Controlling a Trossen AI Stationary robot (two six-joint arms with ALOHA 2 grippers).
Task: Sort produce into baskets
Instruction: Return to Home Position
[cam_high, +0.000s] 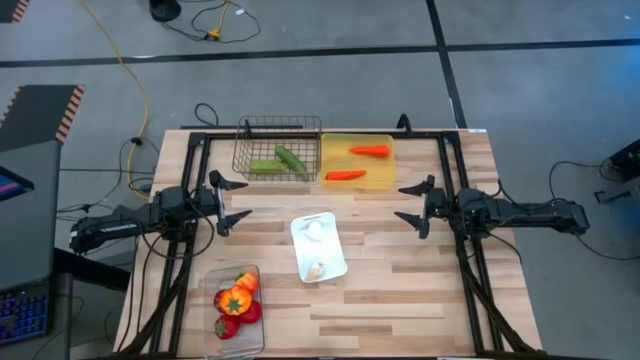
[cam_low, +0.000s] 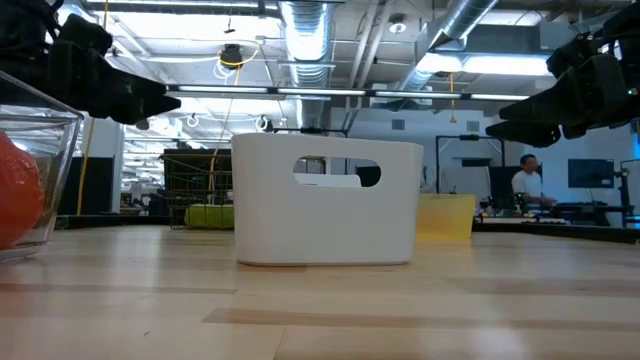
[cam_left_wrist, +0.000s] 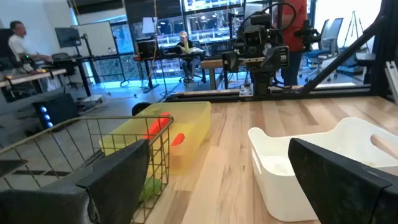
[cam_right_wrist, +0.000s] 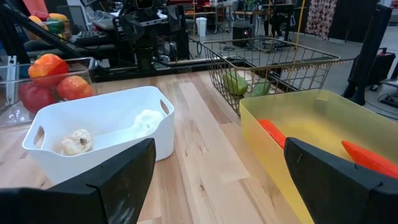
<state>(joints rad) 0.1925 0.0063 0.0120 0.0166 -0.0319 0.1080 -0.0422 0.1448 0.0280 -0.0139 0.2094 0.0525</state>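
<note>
In the high view, the left gripper (cam_high: 232, 200) and right gripper (cam_high: 405, 203), both with fingers apart, flank the white rounded tray (cam_high: 330, 252) of garlic bulbs (cam_high: 315, 231). Green cucumbers (cam_high: 279, 161) lie in the dark wire mesh basket (cam_high: 242, 150), orange carrots (cam_high: 369, 151) in the flat yellow tray (cam_high: 385, 170), and orange-red peppers (cam_high: 238, 298) in the clear plastic tub (cam_high: 218, 275). The low view shows both grippers raised above the table, well apart from the trays. Each wrist view shows its own fingers spread.

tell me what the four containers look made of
The dark wire mesh basket: thin metal wire in an open grid, green cucumbers visible through it. The yellow rectangular tray: probably translucent plastic; orange carrots show through its wall. The clear rectangular tub: likely hard transparent plastic; red fruit shows through. The white rounded tray: opaque smooth plastic, seemingly moulded, with a cut-out handle slot.
</note>
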